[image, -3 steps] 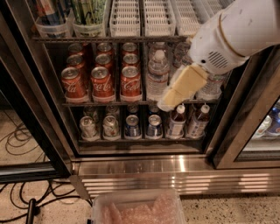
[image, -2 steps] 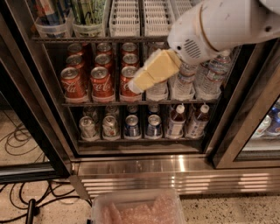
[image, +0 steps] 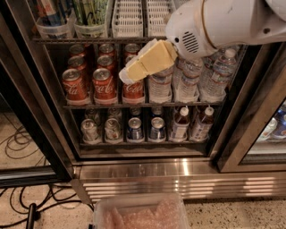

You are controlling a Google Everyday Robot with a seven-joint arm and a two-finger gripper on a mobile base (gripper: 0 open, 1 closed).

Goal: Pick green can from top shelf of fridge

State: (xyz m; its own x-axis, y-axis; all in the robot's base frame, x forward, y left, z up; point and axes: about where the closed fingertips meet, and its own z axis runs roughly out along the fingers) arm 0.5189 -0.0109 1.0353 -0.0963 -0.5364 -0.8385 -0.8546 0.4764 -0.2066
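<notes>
Pointing down-left, tool before red cans

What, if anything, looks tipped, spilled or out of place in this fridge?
Nothing stands out. Red cans and bottles stand upright in rows; the green can stands in a tub on the top shelf. The gripper hangs before the red cans.
</notes>
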